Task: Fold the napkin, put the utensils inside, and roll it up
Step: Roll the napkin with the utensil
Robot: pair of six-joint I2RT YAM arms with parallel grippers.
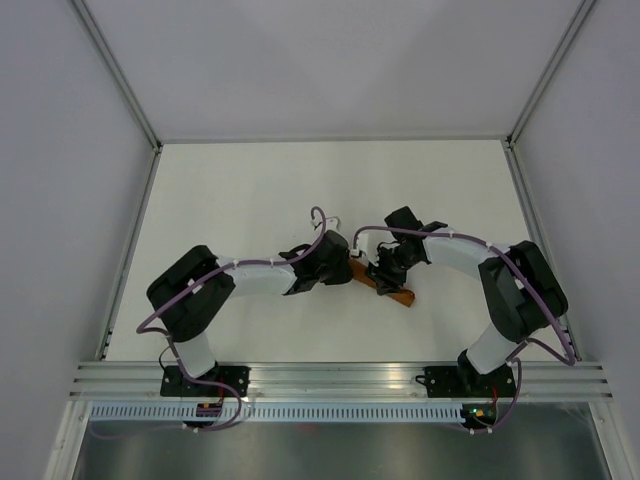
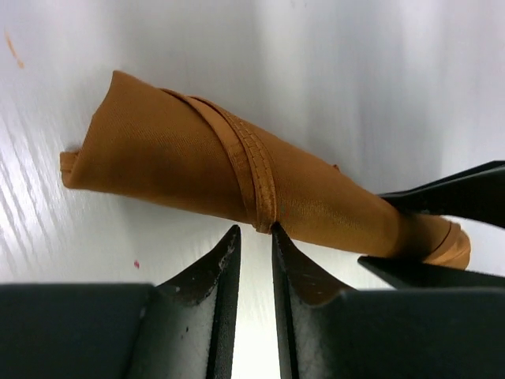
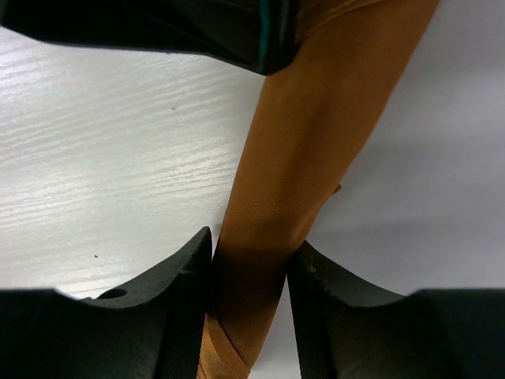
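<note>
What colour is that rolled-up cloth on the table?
Rust-orange, plain with a stitched hem; the napkin shows best in the left wrist view.

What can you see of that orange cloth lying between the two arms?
The rust-orange, slightly shiny cloth napkin is rolled into a tight tube and lies flat on the white table, with soft creases along it. A stitched hem band wraps diagonally around its middle. The right tool clasps one end, a finger on each side. The left tool, nearly closed, has its tips at the hem.

Bright, diffuse light; soft shadows, glare on table (image 2: 39, 237), blurry foregrounds.
</note>
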